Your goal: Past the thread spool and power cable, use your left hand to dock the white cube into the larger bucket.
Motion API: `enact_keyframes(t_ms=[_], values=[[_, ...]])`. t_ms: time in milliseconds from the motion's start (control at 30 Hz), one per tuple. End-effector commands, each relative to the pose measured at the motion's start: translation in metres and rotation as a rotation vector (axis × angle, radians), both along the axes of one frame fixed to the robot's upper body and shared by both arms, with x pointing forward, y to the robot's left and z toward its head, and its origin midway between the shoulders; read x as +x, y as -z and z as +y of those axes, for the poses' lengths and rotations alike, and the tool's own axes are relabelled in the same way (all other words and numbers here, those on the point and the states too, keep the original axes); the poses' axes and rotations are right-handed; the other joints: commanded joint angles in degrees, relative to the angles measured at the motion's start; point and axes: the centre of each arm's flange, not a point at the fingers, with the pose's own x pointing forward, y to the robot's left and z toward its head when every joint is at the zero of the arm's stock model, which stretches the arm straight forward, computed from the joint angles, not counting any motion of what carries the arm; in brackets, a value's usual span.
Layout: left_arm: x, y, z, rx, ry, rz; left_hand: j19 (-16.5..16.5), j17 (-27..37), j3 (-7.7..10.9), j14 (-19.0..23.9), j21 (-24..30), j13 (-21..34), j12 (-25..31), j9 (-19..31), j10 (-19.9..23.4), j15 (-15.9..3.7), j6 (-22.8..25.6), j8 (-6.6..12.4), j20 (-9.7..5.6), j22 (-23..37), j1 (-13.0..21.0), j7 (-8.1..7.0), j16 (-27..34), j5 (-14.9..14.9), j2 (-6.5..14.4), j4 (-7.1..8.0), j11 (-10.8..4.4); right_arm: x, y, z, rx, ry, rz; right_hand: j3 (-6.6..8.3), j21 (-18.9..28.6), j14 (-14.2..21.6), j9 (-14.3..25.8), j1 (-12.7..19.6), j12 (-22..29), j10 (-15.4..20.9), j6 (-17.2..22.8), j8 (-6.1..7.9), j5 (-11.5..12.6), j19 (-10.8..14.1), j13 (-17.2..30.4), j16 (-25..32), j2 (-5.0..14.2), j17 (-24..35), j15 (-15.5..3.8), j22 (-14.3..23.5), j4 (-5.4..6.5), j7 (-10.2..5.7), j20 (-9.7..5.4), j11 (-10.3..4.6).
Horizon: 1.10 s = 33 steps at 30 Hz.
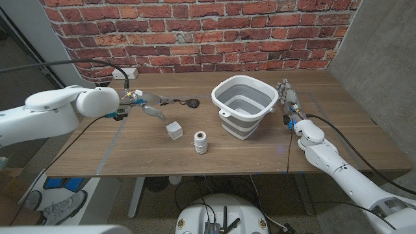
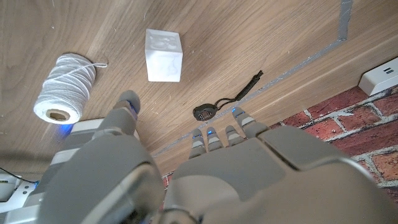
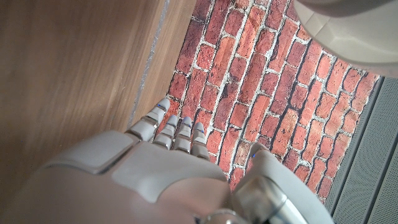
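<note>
**A:** Where does the white cube sit right now?

**B:** The white cube [image 1: 173,130] rests on the wooden table [image 1: 130,153], near the front middle. The thread spool [image 1: 201,142] stands just beside it, slightly closer to the robot. The large grey bucket [image 1: 244,106] stands further to the right, apart from both.

**A:** Is the left hand holding it?

**B:** No. The left hand [image 1: 144,104] hovers over the table behind and to the left of the cube, fingers spread, holding nothing. The wrist view shows the cube ahead of its fingertips [image 2: 214,138], untouched, with the black cable [image 2: 227,101] lying close by.

**A:** And the right hand?

**B:** The right hand [image 1: 288,104] stands next to the bucket's right side, fingers extended, empty.

**A:** So how much is done?

**B:** As I judge it, nothing yet: grasping, carrying and dropping the cube into the bucket all remain.
</note>
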Motion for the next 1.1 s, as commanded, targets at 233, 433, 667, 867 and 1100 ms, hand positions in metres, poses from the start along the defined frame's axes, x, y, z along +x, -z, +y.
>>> enact_keyframes(t_ms=[233,433,667,867,1100], values=[[0.012,0.027,-0.019,0.142,0.015,0.019,-2.34,0.32,-0.27,-2.51,0.21,0.20,-0.16,0.25,-2.87,0.37,-2.91,-0.06,0.56,0.19,3.25,-1.21,0.41,-0.29,-0.67,-0.11,0.35,0.003,0.001,0.004,0.012,0.013,-0.003,0.33,0.27,0.25,0.19,0.29,0.17,0.02,0.57,0.17,0.08,-0.14,0.14,0.48,3.23,0.02,-1.56,0.17,-0.18,-0.12,-1.22,-0.33],[0.014,0.039,-0.028,0.191,0.011,0.017,-3.86,0.35,-0.21,-4.01,0.27,0.33,-0.14,0.38,-4.87,1.14,-5.68,-0.36,1.39,0.21,5.08,0.26,0.48,-0.34,-1.03,-0.05,1.53,0.002,0.001,0.002,0.014,0.017,-0.002,0.33,0.27,0.24,0.19,0.22,0.18,0.04,0.76,0.21,0.07,-0.14,0.14,0.53,3.27,-0.02,-1.58,0.18,-0.11,-0.24,-1.21,-0.37],[0.017,0.048,-0.034,0.215,-0.015,0.007,-8.36,0.39,-0.43,-7.05,-0.13,0.50,-0.28,0.51,-8.61,2.49,-9.53,-0.53,2.61,0.27,7.08,1.19,0.32,-0.43,-1.45,0.13,3.33,0.002,0.002,0.001,0.014,0.018,0.003,0.37,0.28,0.21,0.19,0.12,0.18,0.04,0.81,0.20,0.08,-0.14,0.14,0.58,3.45,-0.04,-1.62,0.18,0.01,-0.30,-1.19,-0.52],[0.021,0.052,-0.038,0.214,-0.034,-0.005,-10.28,0.41,-0.61,-7.72,-0.13,0.58,-0.02,0.56,-9.46,2.86,-11.07,-0.53,3.13,0.29,7.74,1.91,0.52,-0.46,-1.60,0.20,4.27,0.003,0.003,0.000,0.015,0.019,0.007,0.37,0.27,0.18,0.19,0.08,0.18,0.02,0.84,0.19,0.08,-0.16,0.14,0.59,3.48,-0.06,-1.62,0.18,0.06,-0.34,-1.16,-0.44],[0.026,0.058,-0.043,0.225,-0.035,-0.019,-11.04,0.41,-0.72,-7.74,0.04,0.65,0.31,0.59,-9.43,3.07,-11.81,-0.40,3.93,0.31,8.21,1.87,0.71,-0.43,-1.65,0.24,4.70,0.003,0.005,-0.002,0.020,0.023,0.012,0.35,0.28,0.15,0.20,0.03,0.17,0.00,0.91,0.19,0.07,-0.15,0.14,0.62,3.46,-0.09,-1.59,0.18,0.09,-0.43,-1.13,-0.42]])
